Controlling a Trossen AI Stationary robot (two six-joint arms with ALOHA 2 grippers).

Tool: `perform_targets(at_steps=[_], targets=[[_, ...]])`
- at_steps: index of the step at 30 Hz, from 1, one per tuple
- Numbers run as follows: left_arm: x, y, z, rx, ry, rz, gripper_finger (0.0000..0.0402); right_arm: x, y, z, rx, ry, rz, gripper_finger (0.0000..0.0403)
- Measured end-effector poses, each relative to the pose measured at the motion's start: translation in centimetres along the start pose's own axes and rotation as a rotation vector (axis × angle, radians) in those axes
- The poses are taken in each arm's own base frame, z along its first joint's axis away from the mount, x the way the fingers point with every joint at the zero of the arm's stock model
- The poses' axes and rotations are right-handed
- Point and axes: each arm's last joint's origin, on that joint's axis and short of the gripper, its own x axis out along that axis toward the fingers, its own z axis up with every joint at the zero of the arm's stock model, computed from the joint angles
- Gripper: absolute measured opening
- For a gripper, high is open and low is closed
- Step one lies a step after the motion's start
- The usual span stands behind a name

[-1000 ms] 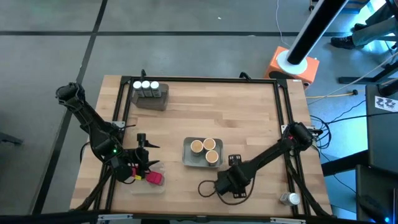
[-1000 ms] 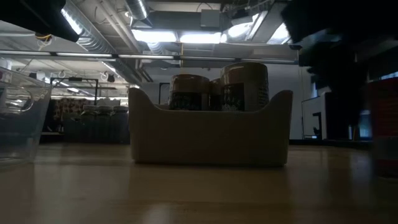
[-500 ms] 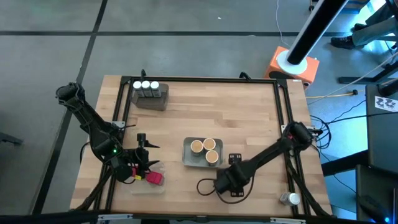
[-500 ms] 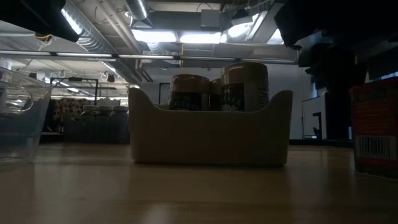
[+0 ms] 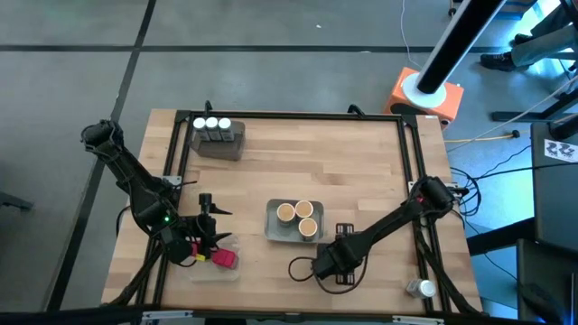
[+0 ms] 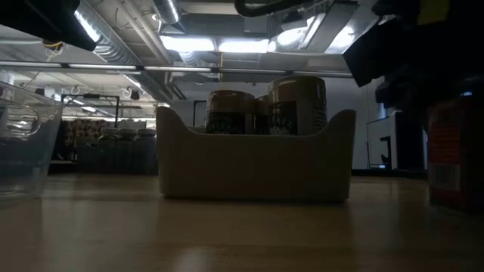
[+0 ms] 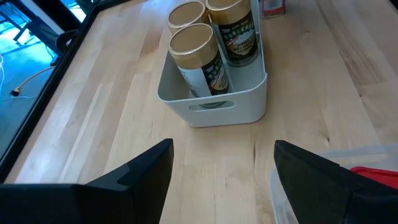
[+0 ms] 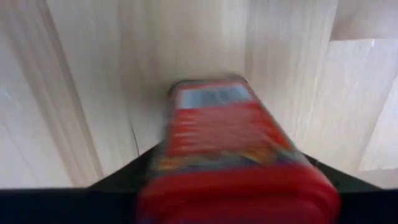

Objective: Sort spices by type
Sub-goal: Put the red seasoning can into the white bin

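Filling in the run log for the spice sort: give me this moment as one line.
right hand: shut on red spice box, near front edge | left hand: open, over clear tray | tan-lidded jars: three in grey tray

- You have three white-capped dark jars (image 5: 211, 124) upright in a row, far-left on the desk.
- Three round tan-lidded jars (image 5: 298, 218) stand upright together mid-desk.
- One red boxy container (image 8: 231, 143) sits between the right pincer's fingers, near the tan-lidded jars.
- Another red box (image 5: 223, 259) lies front-left.
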Motion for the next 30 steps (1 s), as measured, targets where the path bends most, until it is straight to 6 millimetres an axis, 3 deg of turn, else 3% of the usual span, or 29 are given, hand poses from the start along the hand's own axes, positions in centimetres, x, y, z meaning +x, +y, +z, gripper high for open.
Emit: perform_targets(at_steps=[3, 11, 15, 18, 25, 30], targets=[[0.0, 0.0, 0.0, 0.0, 0.0, 0.0, 0.0262, 0.0, 0.0, 0.0, 0.022, 0.0, 0.0, 0.0196], [0.0, 0.0, 0.0, 0.0, 0.0, 0.0, 0.0262, -0.1, 0.4, 0.4, 0.119, -0.021, 0.066, 0.0201], [0.0, 0.0, 0.0, 0.0, 0.0, 0.0, 0.0262, -0.3, 1.2, 1.5, 0.118, -0.119, 0.173, 0.022], [0.0, 0.0, 0.0, -0.001, 0.0, 0.0, 0.0262, -0.5, 1.7, 2.2, 0.118, -0.191, 0.223, 0.021], [0.0, 0.0, 0.0, -0.001, -0.001, 0.0, 0.0262, -0.7, 1.8, 2.9, 0.132, -0.324, 0.186, 0.0194], [0.0, 0.0, 0.0, -0.001, 0.0, 0.0, 0.0262, -1.1, 2.1, 3.6, 0.13, -0.421, 0.198, 0.0216]])
